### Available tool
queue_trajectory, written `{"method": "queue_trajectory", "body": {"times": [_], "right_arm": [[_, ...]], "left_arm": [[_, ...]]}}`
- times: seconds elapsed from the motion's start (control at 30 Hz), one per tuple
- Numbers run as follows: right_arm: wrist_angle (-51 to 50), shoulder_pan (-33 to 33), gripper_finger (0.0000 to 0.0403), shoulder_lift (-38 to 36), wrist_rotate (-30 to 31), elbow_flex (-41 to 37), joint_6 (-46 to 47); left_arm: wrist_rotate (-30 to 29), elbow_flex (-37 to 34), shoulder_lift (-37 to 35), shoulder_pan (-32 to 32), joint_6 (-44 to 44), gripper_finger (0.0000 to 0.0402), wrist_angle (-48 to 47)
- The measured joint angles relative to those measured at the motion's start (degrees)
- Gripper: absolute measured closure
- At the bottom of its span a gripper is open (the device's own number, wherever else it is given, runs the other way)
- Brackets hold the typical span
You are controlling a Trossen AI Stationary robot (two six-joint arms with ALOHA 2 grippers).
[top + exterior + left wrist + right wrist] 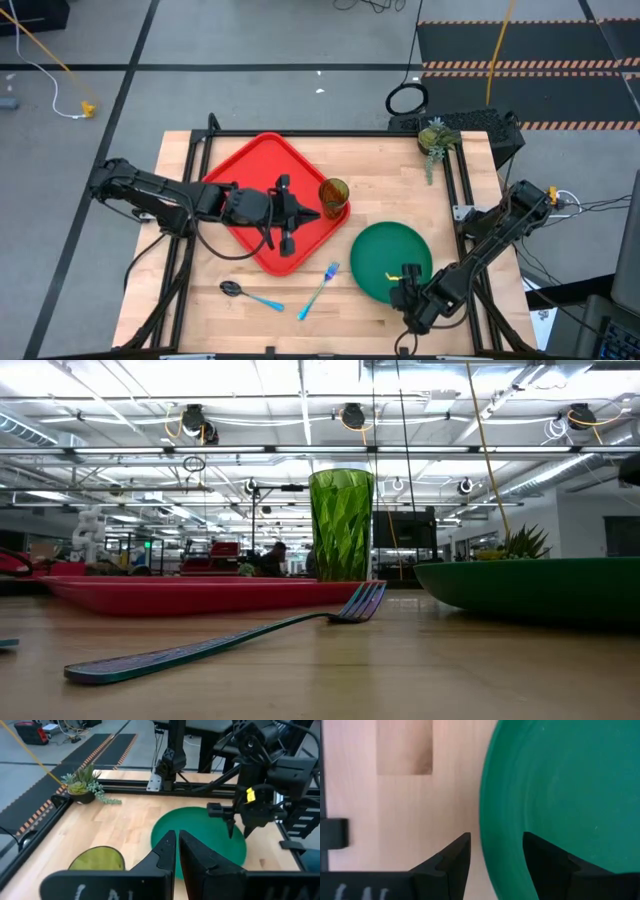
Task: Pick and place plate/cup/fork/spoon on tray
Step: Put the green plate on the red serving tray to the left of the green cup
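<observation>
Plate: lower right of the high view, on bare table beside tray. Right gripper over near rim, fingers apart, straddling the edge. Contact apparently not yet made. Lower squarely, clamp rim firmly, lift level. Left gripper together, over tray by cup.

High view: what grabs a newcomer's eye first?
The red tray at table centre-left, with the left gripper above it, shut, beside the cup at the tray's right edge. Then the green plate on bare wood to the right, the open right gripper straddling its near rim.
</observation>
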Motion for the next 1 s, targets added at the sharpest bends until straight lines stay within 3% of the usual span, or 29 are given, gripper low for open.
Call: {"method": "queue_trajectory", "body": {"times": [0.1, 0.37, 0.67, 1.0], "right_arm": [[0.02, -0.04, 0.0265, 0.0, 0.0, -0.49, -0.94], [-0.23, -0.15, 0.039, -0.48, -2.43, -0.5, -3.6], [-6.97, -0.15, 0.0399, -8.74, -2.62, 1.11, -1.26], [-26.25, 0.09, 0.0402, -14.03, 6.25, 12.0, -1.28]], "left_arm": [[0.0, 0.0, 0.0, -0.35, -0.79, 0.0376, 0.0], [-0.02, 0.0, 0.02, -0.93, -1.03, 0.0376, 0.0], [-0.02, 0.0, 0.0, -0.91, 0.37, 0.0376, 0.0], [-0.03, 0.0, 0.01, -0.89, 5.29, 0.0376, 0.08]]}}
